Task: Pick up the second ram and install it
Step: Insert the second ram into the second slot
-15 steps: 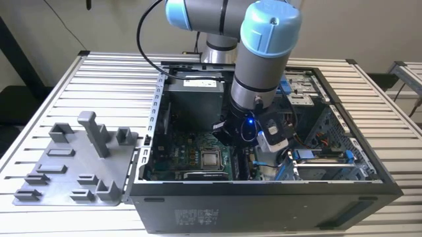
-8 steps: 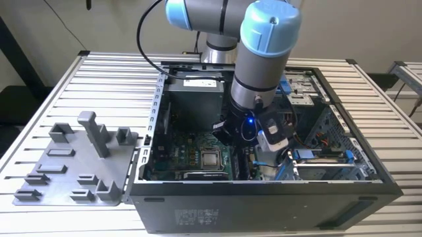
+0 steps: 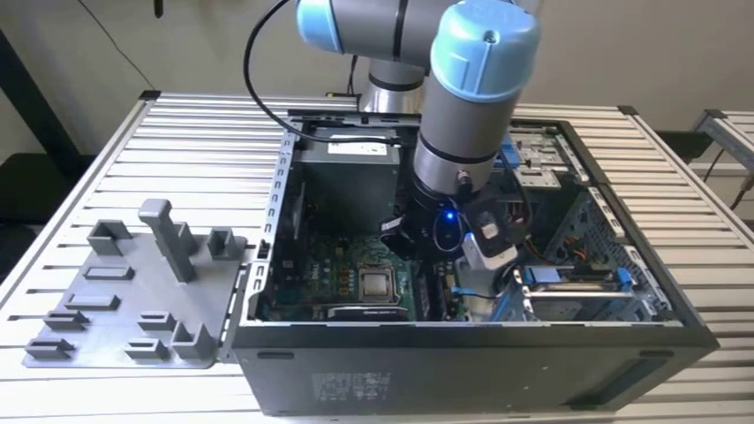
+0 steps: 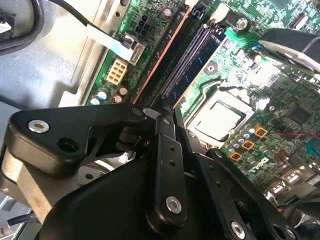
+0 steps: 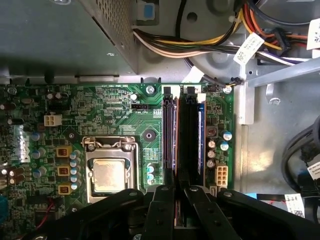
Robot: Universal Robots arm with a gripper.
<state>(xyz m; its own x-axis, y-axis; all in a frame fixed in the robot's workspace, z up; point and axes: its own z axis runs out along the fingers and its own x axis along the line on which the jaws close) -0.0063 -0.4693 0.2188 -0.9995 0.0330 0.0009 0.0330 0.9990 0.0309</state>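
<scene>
The second ram (image 5: 173,135) is a thin stick seen edge-on, with a copper-coloured top edge, standing along a memory slot beside the processor (image 5: 110,172). In the second wrist view the second ram (image 4: 161,56) runs up to my fingertips. My gripper (image 5: 179,195) is shut on its near end, one black finger on each side. Whether the stick is fully seated I cannot tell. Another stick (image 5: 200,135) with a bluish face stands two slots over. In the exterior view my gripper (image 3: 425,265) is down inside the open computer case, over the motherboard.
Bundled power cables (image 5: 200,45) and the metal power supply box (image 3: 353,168) lie past the slots' far end. A drive cage (image 3: 577,291) stands at the exterior view's right. A grey fixture plate (image 3: 88,322) with upright posts (image 3: 171,238) lies outside the case on the slatted table (image 3: 177,141).
</scene>
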